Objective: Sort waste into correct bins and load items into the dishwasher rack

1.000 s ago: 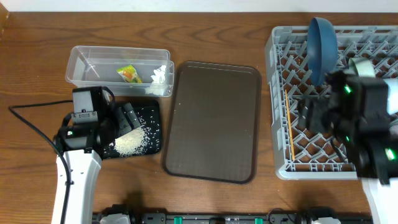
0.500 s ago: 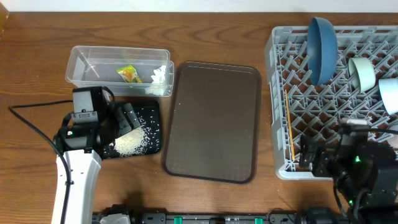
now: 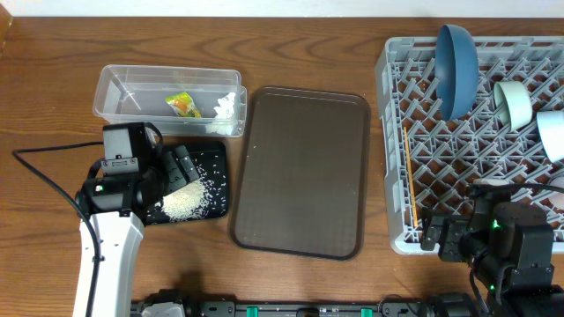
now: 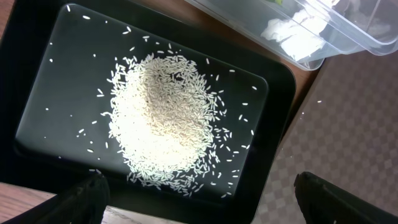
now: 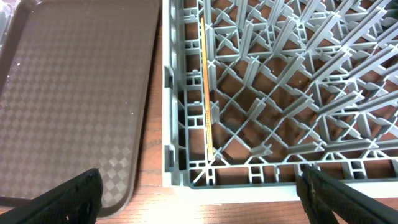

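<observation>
The grey dishwasher rack [image 3: 398, 66] at the right holds the dark blue dish [image 3: 458, 57], the pale mint bowl [image 3: 515, 103], the light blue bowl [image 3: 553, 134] and the wooden chopstick [image 3: 409, 176]. The clear tub [image 3: 115, 97] holds the yellow-orange wrapper [image 3: 182, 105] and white tissue [image 3: 228, 106]. Rice [image 3: 186, 203] lies piled in the black tray [image 3: 217, 157]. My left gripper [image 3: 181, 165] hangs open over that tray, above the rice [image 4: 165, 118]. My right gripper [image 3: 438, 239] is open and empty at the rack's front left corner [image 5: 186, 168], near the chopstick [image 5: 205, 93]. I cannot make out the cup.
The flat brown serving tray [image 3: 301, 172] lies between the black tray and the rack, and shows in both wrist views [image 4: 348, 137] [image 5: 74, 93]. A black cable [image 3: 44, 176] runs left of my left arm. The wooden table top is below my right gripper.
My right arm has pulled back from over the rack's middle to its front left corner, empty. The two bowls it covered now show. The left arm has not moved.
</observation>
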You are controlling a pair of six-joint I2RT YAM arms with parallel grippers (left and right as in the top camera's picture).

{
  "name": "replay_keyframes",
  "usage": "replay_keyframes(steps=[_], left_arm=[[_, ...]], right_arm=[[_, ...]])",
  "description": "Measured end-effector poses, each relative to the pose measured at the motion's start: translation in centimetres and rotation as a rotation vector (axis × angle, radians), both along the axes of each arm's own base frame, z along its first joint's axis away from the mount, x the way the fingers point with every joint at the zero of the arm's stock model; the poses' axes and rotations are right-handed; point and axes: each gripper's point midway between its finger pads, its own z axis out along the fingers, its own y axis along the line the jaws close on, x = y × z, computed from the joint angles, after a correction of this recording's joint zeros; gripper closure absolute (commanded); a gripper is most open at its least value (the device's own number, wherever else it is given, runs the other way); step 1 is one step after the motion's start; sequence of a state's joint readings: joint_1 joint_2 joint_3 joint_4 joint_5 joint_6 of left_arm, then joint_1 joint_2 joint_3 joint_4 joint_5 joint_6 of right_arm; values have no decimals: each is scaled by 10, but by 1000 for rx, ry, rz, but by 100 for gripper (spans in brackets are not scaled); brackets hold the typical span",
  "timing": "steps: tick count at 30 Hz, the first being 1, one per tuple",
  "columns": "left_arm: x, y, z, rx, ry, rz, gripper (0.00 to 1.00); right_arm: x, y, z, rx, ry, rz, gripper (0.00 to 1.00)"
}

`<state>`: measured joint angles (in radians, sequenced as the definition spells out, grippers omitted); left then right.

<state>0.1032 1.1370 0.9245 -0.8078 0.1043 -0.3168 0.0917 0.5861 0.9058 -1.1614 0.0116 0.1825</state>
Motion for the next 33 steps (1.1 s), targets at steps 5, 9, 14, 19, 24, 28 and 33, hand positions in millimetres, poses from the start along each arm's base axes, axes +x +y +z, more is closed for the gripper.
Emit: replay_keyframes(steps=[5,9,14,19,24,28,33], left_arm=[[0,0,0,0,0,0,2],[0,0,0,0,0,0,2],[0,0,0,0,0,0,2],[0,0,0,0,0,0,2],[0,0,0,0,0,0,2],[0,0,0,0,0,0,2],[0,0,0,0,0,0,2]], right_arm=[[0,0,0,0,1,0,1],[0,0,0,0,1,0,1],[0,0,0,0,1,0,1],[-2,0,0,1,-6,0,1],[-9,-4,-3,-13,-42,-6,1],[-5,-8,-4,-26,-130,-21,1],[8,-8,-10,-18,-276,-32,1]])
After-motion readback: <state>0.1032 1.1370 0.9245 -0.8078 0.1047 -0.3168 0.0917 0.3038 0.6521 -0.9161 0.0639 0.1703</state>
